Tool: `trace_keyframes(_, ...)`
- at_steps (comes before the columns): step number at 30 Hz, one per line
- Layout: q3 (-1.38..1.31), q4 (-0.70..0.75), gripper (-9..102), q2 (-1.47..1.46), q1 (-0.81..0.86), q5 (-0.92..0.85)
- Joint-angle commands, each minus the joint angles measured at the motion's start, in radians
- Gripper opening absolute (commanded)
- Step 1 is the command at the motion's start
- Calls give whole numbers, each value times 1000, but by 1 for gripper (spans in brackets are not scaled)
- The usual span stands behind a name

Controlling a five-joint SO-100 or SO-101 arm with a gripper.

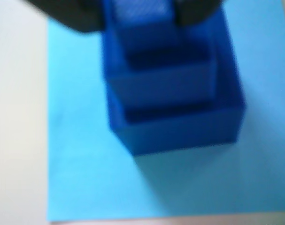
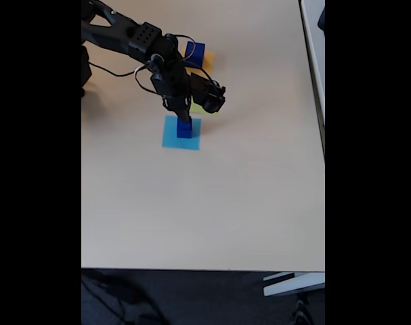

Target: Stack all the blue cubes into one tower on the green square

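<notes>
Wrist view: pincer [image 1: 138,14] at top centre pinching smallest of the blue cubes [image 1: 173,119], stacked by size for balance on light-blue square [image 1: 86,154], not green square [image 2: 200,108] beside it.

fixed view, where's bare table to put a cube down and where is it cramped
Free: the wide stretch of table below the light-blue square, down to the near edge, and the strip to its right. Crowded: the top left, where the arm, gripper, stacked blue cubes, green square, orange-yellow square and a separate blue cube cluster.
</notes>
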Motion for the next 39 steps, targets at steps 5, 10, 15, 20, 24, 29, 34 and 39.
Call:
trace_keyframes(5,-5,-40,11,92,-11,-17)
trace_keyframes(10,-144,-34,13,80,-48,-61)
trace_keyframes(15,-377,-31,13,52,-107,-91)
trace_keyframes(20,-572,-84,14,31,-187,-135)
trace_keyframes(24,-630,-81,17,12,-281,-54)
trace_keyframes(29,-518,-28,23,9,-414,282)
trace_keyframes(34,-354,-23,24,-12,-552,632)
trace_keyframes(39,-250,-80,35,-67,-661,830)
